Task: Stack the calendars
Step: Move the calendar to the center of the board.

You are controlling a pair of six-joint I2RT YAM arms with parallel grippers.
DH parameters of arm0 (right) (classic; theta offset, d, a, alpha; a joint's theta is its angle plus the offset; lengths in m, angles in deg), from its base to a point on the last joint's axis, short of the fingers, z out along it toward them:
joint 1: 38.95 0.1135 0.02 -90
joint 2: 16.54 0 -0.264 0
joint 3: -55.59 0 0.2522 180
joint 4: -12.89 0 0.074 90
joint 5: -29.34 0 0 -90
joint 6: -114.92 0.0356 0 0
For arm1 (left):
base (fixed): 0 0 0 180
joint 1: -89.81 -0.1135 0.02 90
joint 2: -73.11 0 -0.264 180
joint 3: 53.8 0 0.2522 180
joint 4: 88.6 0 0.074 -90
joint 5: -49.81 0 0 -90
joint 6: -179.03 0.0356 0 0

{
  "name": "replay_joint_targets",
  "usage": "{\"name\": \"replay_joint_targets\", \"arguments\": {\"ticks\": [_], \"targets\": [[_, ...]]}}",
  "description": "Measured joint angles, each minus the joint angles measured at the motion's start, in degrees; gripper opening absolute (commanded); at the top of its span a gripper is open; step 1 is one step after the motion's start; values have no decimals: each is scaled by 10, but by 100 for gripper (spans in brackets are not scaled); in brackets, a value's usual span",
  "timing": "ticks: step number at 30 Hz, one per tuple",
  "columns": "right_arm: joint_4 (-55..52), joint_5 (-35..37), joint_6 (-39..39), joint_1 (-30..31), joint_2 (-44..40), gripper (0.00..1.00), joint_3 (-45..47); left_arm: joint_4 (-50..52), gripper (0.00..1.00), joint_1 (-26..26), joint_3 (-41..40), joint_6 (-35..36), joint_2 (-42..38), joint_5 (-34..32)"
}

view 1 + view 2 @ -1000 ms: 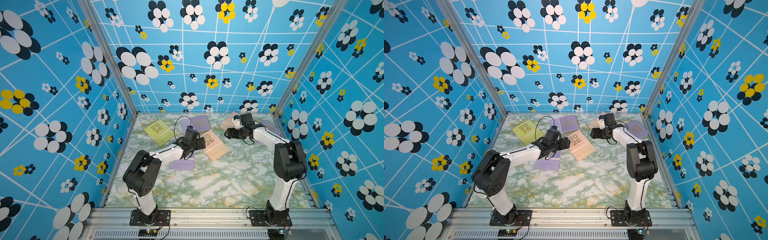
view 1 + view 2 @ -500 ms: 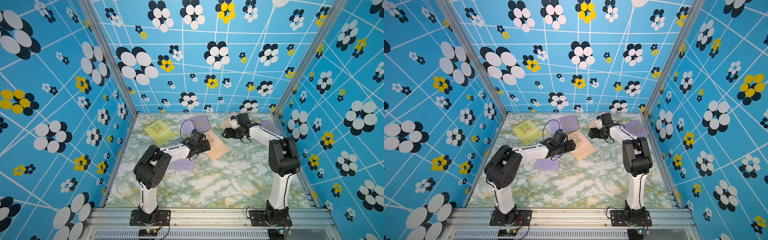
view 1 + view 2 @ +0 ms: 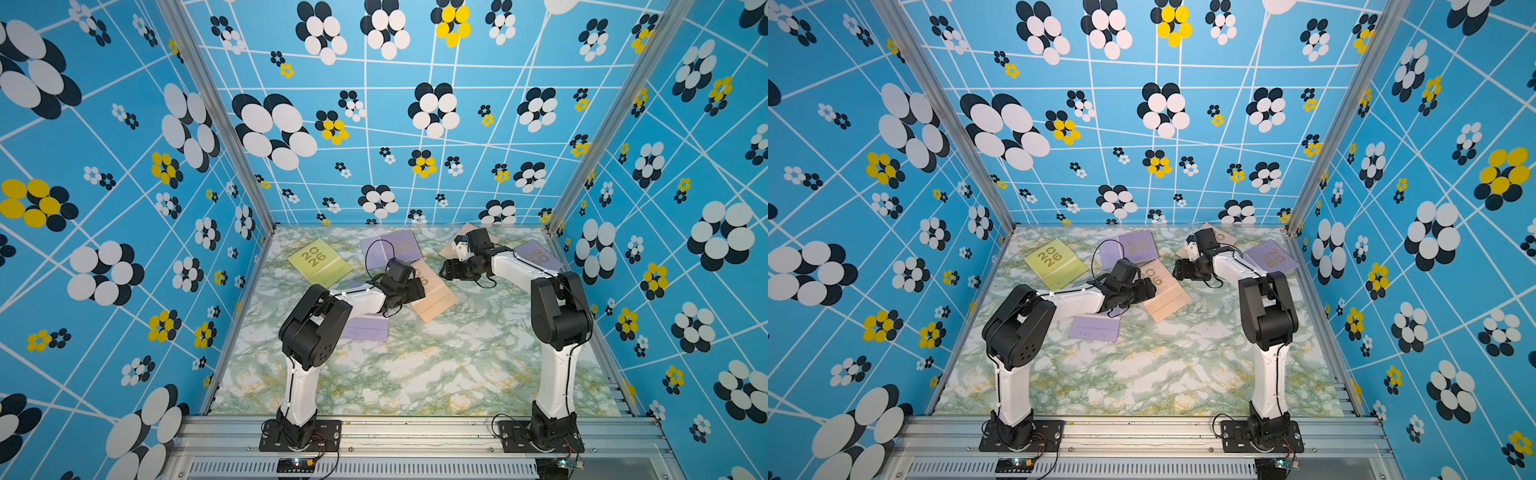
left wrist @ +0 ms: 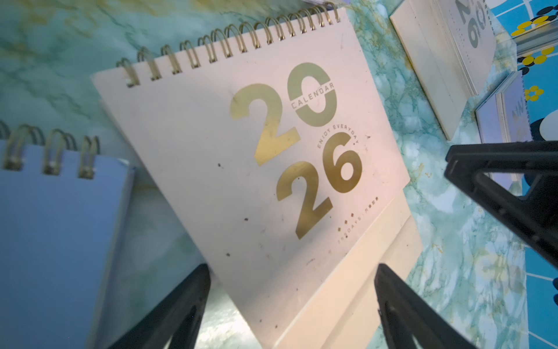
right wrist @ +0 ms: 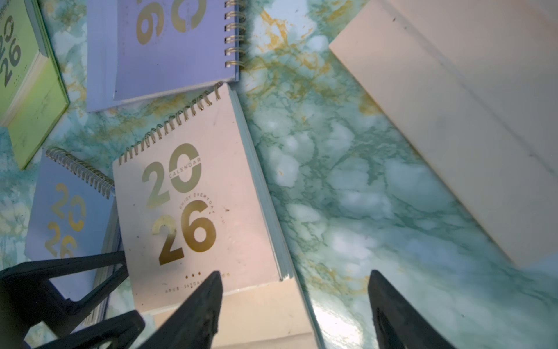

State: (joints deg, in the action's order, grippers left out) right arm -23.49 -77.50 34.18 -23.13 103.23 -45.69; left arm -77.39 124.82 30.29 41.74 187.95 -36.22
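Green marbled table (image 3: pixel 415 374), six flat spiral-bound calendars scattered, none stacked: yellow-green calendar (image 3: pixel 320 262) far left; back lilac calendar (image 3: pixel 399 245); right lilac calendar (image 3: pixel 1271 257); near lilac calendar (image 3: pixel 365 328); middle peach calendar (image 3: pixel 436 301); back peach calendar (image 3: pixel 1225 237). Left gripper (image 3: pixel 415 289) over the middle peach calendar, right gripper (image 3: pixel 446 270) just beside, both spread wide, empty. Likely light, stiff card, slick cover; best pinched at a plain edge, away from the coil. Only in the left wrist view: fingers (image 4: pixel 187 302) either side of its lower corner, contact unclear.
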Motion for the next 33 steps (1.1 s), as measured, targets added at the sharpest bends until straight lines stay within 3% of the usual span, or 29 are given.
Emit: {"name": "replay_joint_targets", "arguments": {"ticks": [19,33], "targets": [[-5,4,7,30,3,74,21,-13,84,-6,22,-1,21,30],[1,65,28,31,-27,76,61,-6,84,-12,31,2,26,46]]}}
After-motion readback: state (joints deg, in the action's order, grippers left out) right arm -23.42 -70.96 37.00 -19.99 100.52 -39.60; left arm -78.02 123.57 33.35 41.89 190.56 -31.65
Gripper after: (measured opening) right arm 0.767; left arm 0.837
